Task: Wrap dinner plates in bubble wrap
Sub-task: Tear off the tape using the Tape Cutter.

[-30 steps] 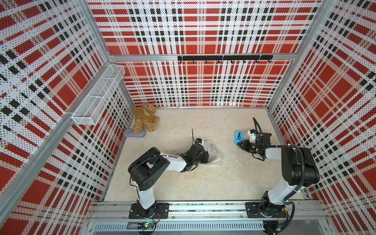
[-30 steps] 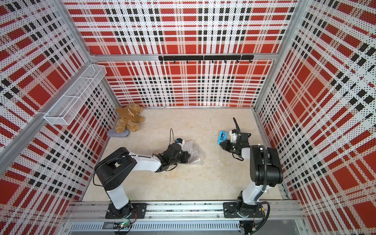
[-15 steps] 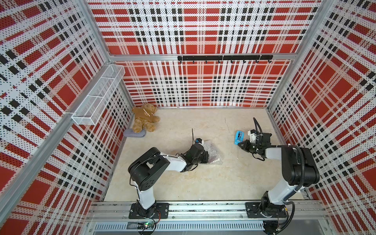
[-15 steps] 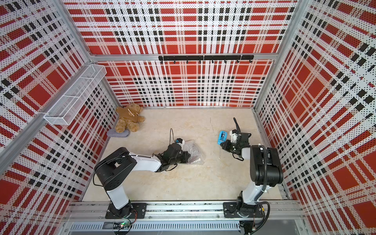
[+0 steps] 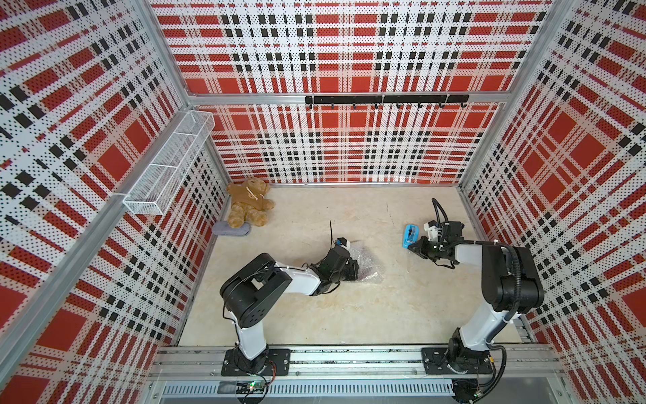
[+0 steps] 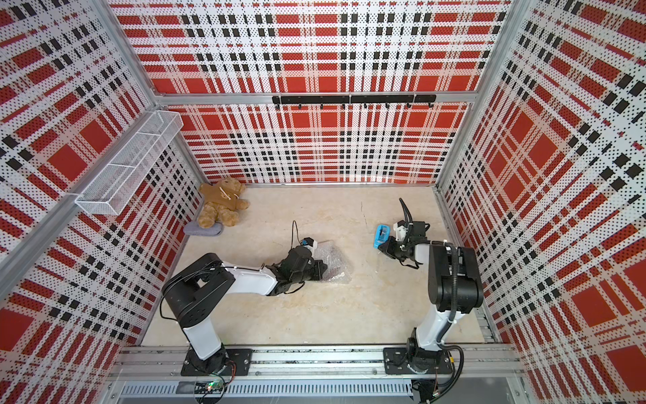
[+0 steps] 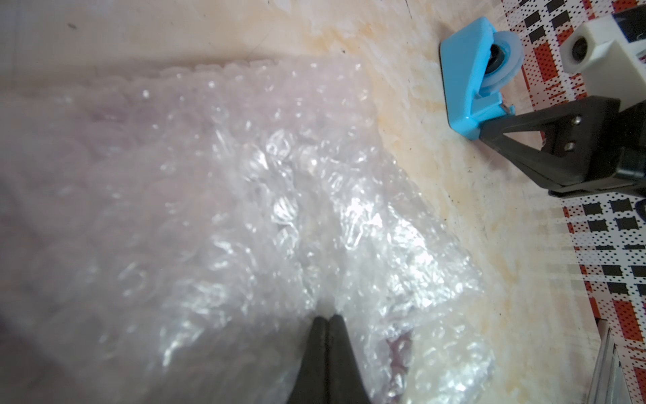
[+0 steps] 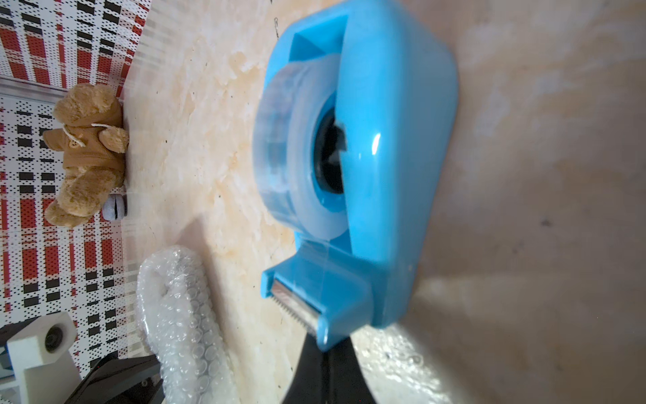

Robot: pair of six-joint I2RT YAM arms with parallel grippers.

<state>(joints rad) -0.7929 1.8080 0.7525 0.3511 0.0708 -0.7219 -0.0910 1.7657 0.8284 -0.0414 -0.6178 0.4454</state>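
Note:
The bubble wrap (image 5: pixel 367 262) (image 6: pixel 334 262) lies bunched up mid-floor. It covers the plate, of which only a small dark-red patch (image 7: pixel 398 349) shows through. My left gripper (image 5: pixel 356 271) (image 6: pixel 323 271) (image 7: pixel 327 316) is shut, and its tips press onto the crinkled wrap (image 7: pixel 279 210). My right gripper (image 5: pixel 409 246) (image 6: pixel 380 249) (image 8: pixel 327 349) is shut at the cutter end of the blue tape dispenser (image 5: pixel 409 236) (image 8: pixel 377 157). Its tips are partly hidden behind that end. I cannot see whether tape is pinched.
A brown teddy bear (image 5: pixel 250 206) and a grey cloth (image 5: pixel 232 229) lie in the back left corner. A white wire basket (image 5: pixel 167 168) hangs on the left wall. A black hook rail (image 5: pixel 384 99) is on the back wall. Plaid walls enclose the floor.
The right gripper's jaws have closed the small gap they had at the dispenser's cutter end. The right arm has shifted a little; the left arm and the wrap stay where they were.

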